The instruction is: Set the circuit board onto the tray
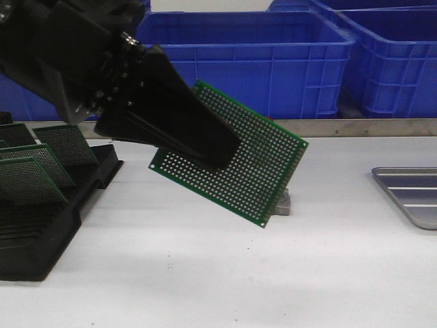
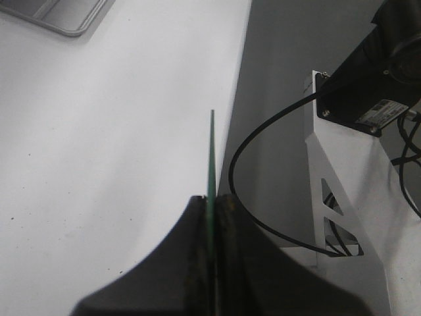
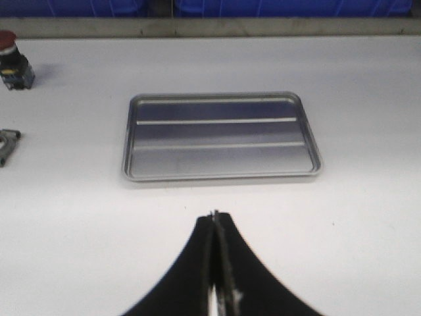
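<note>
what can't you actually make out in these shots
- Circuit board: the front view hides its upper left part behind the left gripper; the left wrist view shows only its edge.
- Tray: cut off by the right edge of the front view; only a corner shows in the left wrist view.
- Small grey block: mostly hidden behind the board, identity unclear.
- Right gripper: absent from the front view.

Left gripper (image 2: 212, 217) clamped on circuit board (image 2: 211, 155), board seen edge-on as thin green line rising from between black fingers (image 2: 191, 257). White table (image 2: 99, 164) beneath board. Tray (image 2: 62, 14) corner well apart from board. Black cable (image 2: 253, 141) curves beside board toward white bracket (image 2: 345, 171).
</note>
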`<action>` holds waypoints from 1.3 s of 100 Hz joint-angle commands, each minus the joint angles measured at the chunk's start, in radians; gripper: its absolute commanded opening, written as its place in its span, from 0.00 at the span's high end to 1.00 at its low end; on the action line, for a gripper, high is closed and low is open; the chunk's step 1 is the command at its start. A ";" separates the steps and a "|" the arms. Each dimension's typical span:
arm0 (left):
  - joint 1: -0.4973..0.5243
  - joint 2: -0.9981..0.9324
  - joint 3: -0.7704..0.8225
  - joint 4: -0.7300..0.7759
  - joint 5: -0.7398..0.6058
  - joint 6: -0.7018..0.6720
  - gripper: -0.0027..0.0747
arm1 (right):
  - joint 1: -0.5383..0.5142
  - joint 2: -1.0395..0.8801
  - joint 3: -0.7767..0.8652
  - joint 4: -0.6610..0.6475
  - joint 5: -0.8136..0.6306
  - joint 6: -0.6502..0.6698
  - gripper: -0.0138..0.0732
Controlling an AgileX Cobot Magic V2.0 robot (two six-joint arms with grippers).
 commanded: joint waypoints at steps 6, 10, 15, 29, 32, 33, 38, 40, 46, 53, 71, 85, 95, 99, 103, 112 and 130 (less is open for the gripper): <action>-0.009 -0.027 -0.032 -0.065 0.022 -0.001 0.99 | -0.008 0.173 -0.129 -0.005 0.042 -0.002 0.91; -0.009 -0.027 -0.032 -0.065 0.022 -0.001 0.99 | -0.008 0.220 -0.150 0.005 0.058 -0.002 0.91; -0.009 -0.027 -0.032 -0.065 0.022 -0.001 0.99 | -0.007 0.273 -0.171 0.030 0.063 -0.020 0.91; -0.009 -0.027 -0.032 -0.065 0.022 -0.001 0.99 | -0.007 0.400 -0.214 0.212 0.061 -0.207 0.74; -0.009 -0.027 -0.032 -0.065 0.022 -0.001 0.99 | -0.007 0.422 -0.220 0.267 0.061 -0.258 0.68; -0.009 -0.027 -0.032 -0.065 0.022 -0.001 0.99 | -0.007 0.433 -0.221 0.297 0.062 -0.285 0.64; -0.009 -0.027 -0.032 -0.065 0.022 -0.001 0.99 | -0.007 0.468 -0.230 0.406 0.065 -0.386 0.52; -0.009 -0.027 -0.032 -0.065 0.022 -0.001 0.99 | -0.007 0.482 -0.231 0.454 0.068 -0.434 0.44; -0.009 -0.027 -0.032 -0.065 0.022 -0.001 0.99 | -0.007 0.521 -0.236 0.584 0.073 -0.567 0.30; -0.009 -0.027 -0.032 -0.065 0.022 -0.001 0.99 | -0.007 0.575 -0.239 0.742 0.095 -0.737 0.21; -0.009 -0.027 -0.032 -0.065 0.022 -0.001 0.99 | 0.051 0.721 -0.255 1.070 0.213 -1.198 0.22; -0.009 -0.027 -0.032 -0.065 0.022 -0.001 0.99 | 0.135 0.838 -0.278 1.180 0.229 -1.419 0.22; -0.009 -0.027 -0.032 -0.065 0.022 -0.001 0.99 | 0.211 0.922 -0.308 1.182 0.235 -1.492 0.22; -0.009 -0.027 -0.032 -0.065 0.022 -0.001 0.99 | 0.241 0.956 -0.322 1.182 0.237 -1.502 0.22; -0.009 -0.027 -0.032 -0.065 0.022 -0.001 0.99 | 0.262 0.983 -0.334 1.182 0.237 -1.503 0.22; -0.009 -0.027 -0.032 -0.065 0.022 -0.001 0.99 | 0.303 1.047 -0.369 1.182 0.246 -1.503 0.22; -0.009 -0.027 -0.032 -0.067 0.020 -0.001 0.99 | 0.362 1.125 -0.428 1.186 0.271 -1.503 0.23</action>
